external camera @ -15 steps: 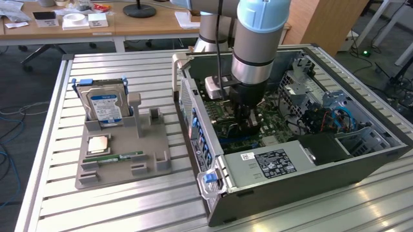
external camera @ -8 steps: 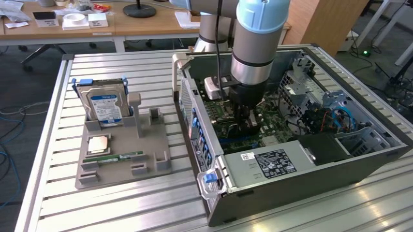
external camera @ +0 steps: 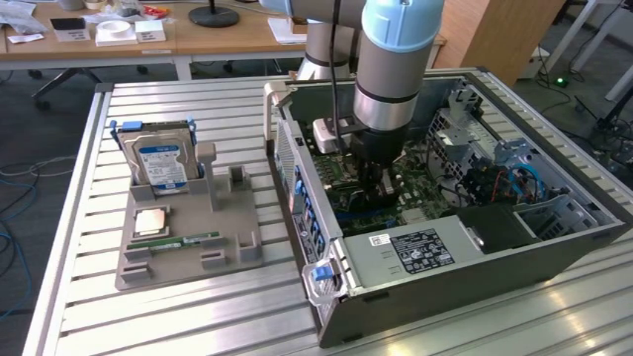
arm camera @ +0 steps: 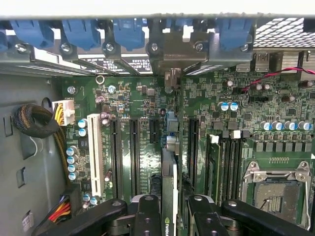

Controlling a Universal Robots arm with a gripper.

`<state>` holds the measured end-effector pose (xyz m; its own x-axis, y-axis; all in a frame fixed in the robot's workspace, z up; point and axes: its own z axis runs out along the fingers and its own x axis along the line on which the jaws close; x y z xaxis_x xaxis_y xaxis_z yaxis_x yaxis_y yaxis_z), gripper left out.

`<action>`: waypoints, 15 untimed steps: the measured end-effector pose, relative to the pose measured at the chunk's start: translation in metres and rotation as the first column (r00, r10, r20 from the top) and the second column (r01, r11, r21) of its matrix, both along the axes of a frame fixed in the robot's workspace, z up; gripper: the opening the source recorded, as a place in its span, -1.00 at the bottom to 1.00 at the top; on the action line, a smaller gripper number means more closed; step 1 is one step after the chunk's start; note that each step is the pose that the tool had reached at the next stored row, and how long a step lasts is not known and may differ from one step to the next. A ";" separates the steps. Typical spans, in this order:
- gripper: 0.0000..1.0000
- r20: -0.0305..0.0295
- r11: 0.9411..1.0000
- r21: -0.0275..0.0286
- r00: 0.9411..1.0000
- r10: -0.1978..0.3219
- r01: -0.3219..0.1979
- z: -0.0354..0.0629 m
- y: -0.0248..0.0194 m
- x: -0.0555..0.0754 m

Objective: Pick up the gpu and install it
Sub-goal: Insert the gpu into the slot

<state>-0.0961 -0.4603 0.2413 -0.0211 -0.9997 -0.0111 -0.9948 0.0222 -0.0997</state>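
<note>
Motherboard (arm camera: 147,110): green, black slots, one white slot (arm camera: 95,155). Gpu (arm camera: 169,196): dark, edge-on. Gripper (arm camera: 170,216): black. Case latches (arm camera: 81,32): blue. Drive (external camera: 161,165) in the holder: blue-and-white label. Holder (external camera: 188,237): grey. Table (external camera: 198,319): silver, ribbed. Arm (external camera: 396,67): grey, pale-blue cap.

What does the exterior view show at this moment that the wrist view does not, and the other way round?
Exterior view alone: the grey parts tray beside the open computer case, with the hard drive standing upright in it and a memory stick lying flat.

Wrist view alone: the gripper closed on the gpu, held edge-on above the motherboard's expansion slots, its bracket at the rear slot openings; the empty CPU socket.

Both: the arm reaching down inside the case over the green motherboard.
</note>
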 end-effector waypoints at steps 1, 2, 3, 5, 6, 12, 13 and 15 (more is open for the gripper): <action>-0.47 0.000 1.000 0.000 1.000 0.000 0.000 -0.0001 0.0000 0.000; -0.47 0.000 1.000 0.000 1.000 0.000 0.000 -0.0001 0.0000 0.000; -0.47 0.000 1.000 0.000 1.000 0.000 0.000 -0.0001 0.0000 0.000; -0.21 0.000 1.000 0.000 1.000 0.000 0.000 -0.0032 0.0000 0.000; -0.21 0.000 1.000 0.000 1.000 0.000 0.000 -0.0032 0.0000 0.000; -0.21 0.000 1.000 0.000 1.000 0.000 0.000 -0.0032 0.0000 0.000; -0.21 0.000 1.000 0.000 1.000 0.000 0.000 -0.0032 0.0000 0.000; -0.21 0.000 1.000 0.000 1.000 0.000 0.000 -0.0032 0.0000 0.000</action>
